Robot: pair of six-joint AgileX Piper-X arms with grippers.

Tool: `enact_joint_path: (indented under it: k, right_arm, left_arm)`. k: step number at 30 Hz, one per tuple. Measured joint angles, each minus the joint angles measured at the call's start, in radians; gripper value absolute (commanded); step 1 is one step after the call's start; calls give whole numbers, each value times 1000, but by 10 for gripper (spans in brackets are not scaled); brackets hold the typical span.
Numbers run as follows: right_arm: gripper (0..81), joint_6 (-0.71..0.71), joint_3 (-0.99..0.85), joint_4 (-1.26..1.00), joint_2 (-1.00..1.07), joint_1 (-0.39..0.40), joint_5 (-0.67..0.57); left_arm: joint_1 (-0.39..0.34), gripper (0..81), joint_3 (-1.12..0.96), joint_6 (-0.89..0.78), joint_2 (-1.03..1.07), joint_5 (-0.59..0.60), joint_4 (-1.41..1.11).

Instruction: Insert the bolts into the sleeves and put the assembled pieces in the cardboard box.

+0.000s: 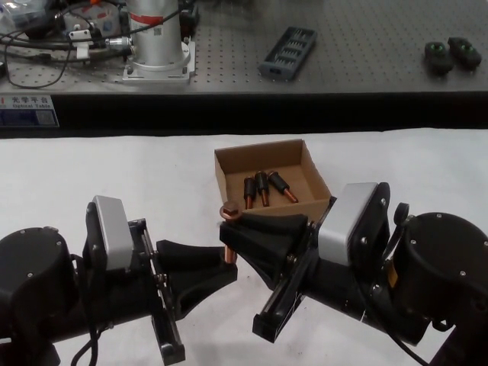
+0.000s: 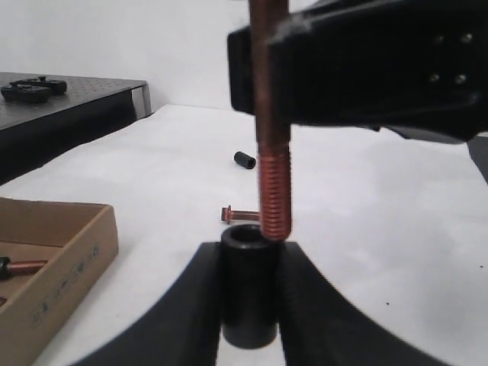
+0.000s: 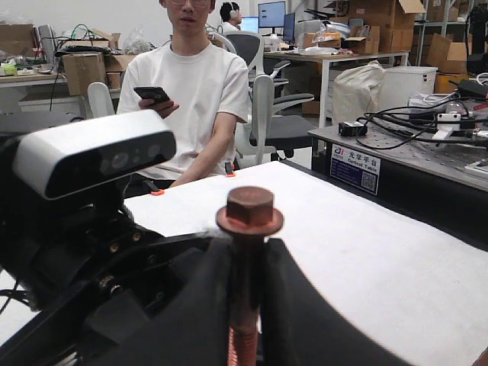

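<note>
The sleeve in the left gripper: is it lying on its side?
No, the sleeve stands upright, clamped in the left gripper, with its opening facing up.

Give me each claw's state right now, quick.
Left claw: closed on the sleeve.
Right claw: closed on the bolt.

We note bolt (image 2: 274, 191) copper-red, sleeve (image 2: 249, 290) black, cardboard box (image 1: 259, 158) plain brown, worktop (image 1: 114, 168) plain white. Assembled pieces (image 1: 262, 184) in box copper with black ends.
</note>
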Motion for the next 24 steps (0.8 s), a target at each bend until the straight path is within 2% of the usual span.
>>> enact_joint_path:
  k: [8,24]
  right_arm:
    - [66,0,0,4,0,0,-2]
    - [66,17,-2,-17,67,0,-4]
  left_arm:
    - [1,7,0,-44,0,45,-6]
    - [3,7,0,-44,6,43,-8]
